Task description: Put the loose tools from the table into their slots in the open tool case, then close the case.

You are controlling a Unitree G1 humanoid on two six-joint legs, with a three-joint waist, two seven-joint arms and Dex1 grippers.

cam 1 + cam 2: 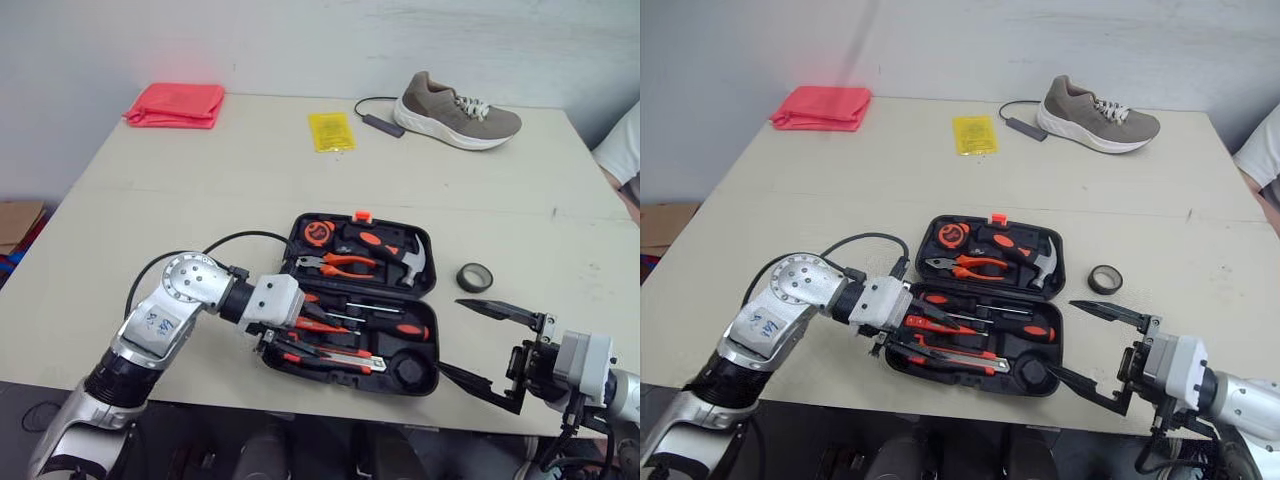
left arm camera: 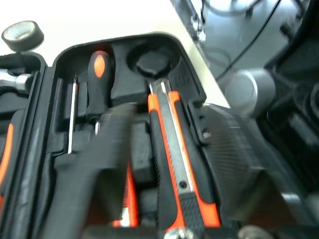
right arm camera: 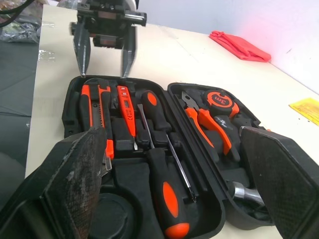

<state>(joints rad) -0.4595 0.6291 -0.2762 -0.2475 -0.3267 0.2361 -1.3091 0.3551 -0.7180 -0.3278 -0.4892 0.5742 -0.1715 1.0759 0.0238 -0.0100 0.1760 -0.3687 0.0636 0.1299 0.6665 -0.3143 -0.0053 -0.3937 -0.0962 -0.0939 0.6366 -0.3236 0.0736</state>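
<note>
Tool case [image 1: 428, 380], black moulded plastic w/ orange-handled tools [image 1: 345, 265] slotted in, lies open near front of matte beige table [image 1: 200, 180], pale wall [image 1: 300, 40] behind. L gripper [image 3: 103, 73] fingers closing over its near-left corner; R gripper [image 1: 470, 345] spread wide, just right.

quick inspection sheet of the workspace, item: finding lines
surface: table pale, no spills seen
job's things: case open, tools in slots; tape roll loose on table right of case
clutter: shoe, yellow packet, red cloth at far side
grippers: left gripper closing over case's near-left tools; right gripper open, right of case
cables: black cable loops by left arm; cord by shoe
surroundings: cardboard box left; person's sleeve right
</note>
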